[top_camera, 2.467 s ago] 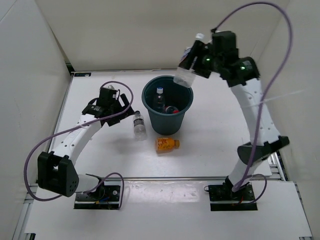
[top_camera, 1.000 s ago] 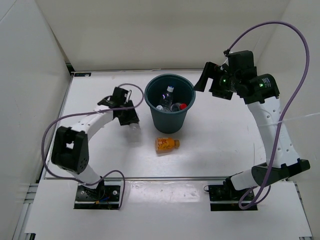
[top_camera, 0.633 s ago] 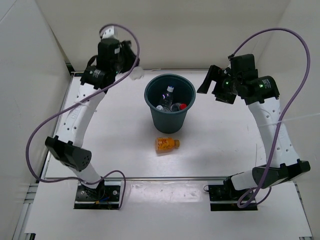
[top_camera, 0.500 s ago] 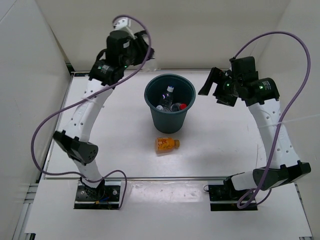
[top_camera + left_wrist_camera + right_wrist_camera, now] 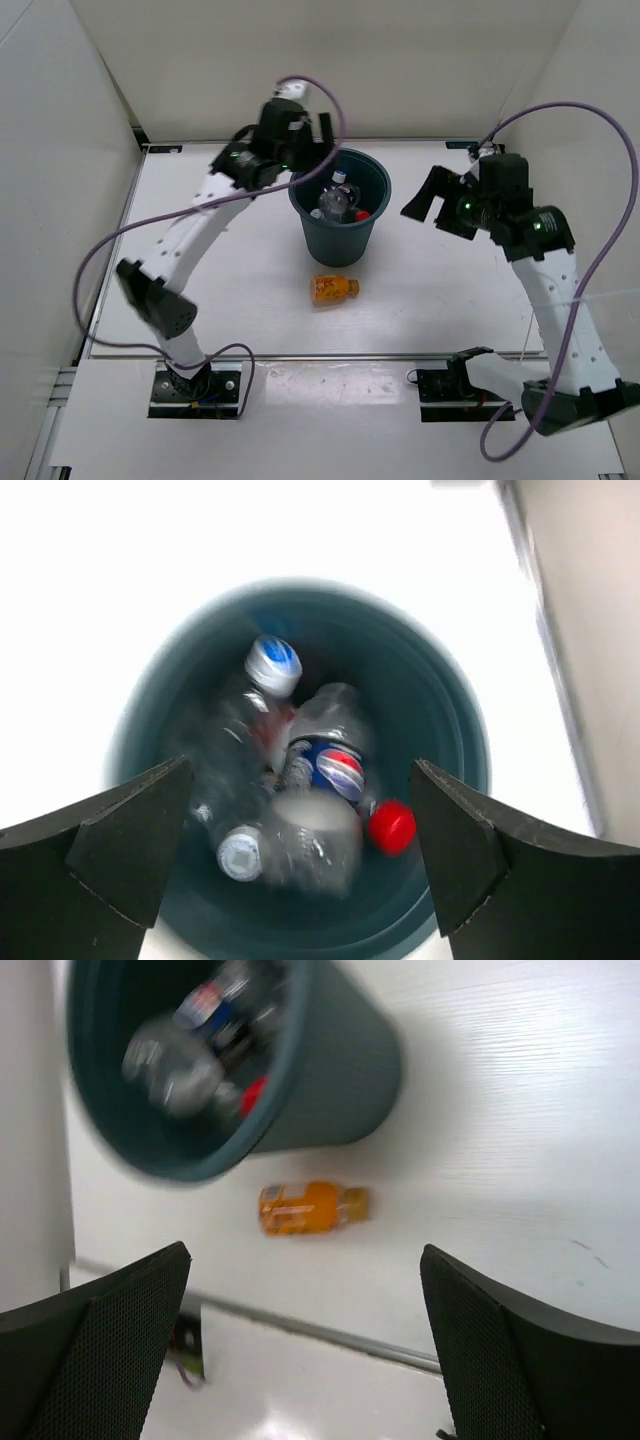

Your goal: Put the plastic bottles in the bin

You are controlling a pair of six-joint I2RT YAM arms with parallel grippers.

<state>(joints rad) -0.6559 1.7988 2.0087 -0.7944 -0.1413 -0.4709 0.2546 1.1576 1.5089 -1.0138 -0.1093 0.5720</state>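
The dark teal bin (image 5: 341,240) stands mid-table with several clear plastic bottles (image 5: 336,200) inside. The left wrist view looks straight down into the bin (image 5: 455,730): a blue-capped bottle (image 5: 273,664), a red cap (image 5: 391,826) and a blurred white-capped bottle (image 5: 285,845) lie in it. My left gripper (image 5: 318,150) hangs open over the bin's back-left rim, holding nothing (image 5: 300,855). The orange bottle (image 5: 333,288) lies on its side in front of the bin. My right gripper (image 5: 428,197) is open in the air right of the bin; its view shows the orange bottle (image 5: 312,1207) beyond the fingers (image 5: 305,1350).
White walls enclose the table on the left, back and right. A metal rail (image 5: 330,1332) runs along the table's near edge. Purple cables loop from both arms (image 5: 150,225).
My left arm lifted a clear bottle from the table left of the bin, swung it over the bin and opened; that bottle now lies inside. The right arm drifted right and nearer, still open.
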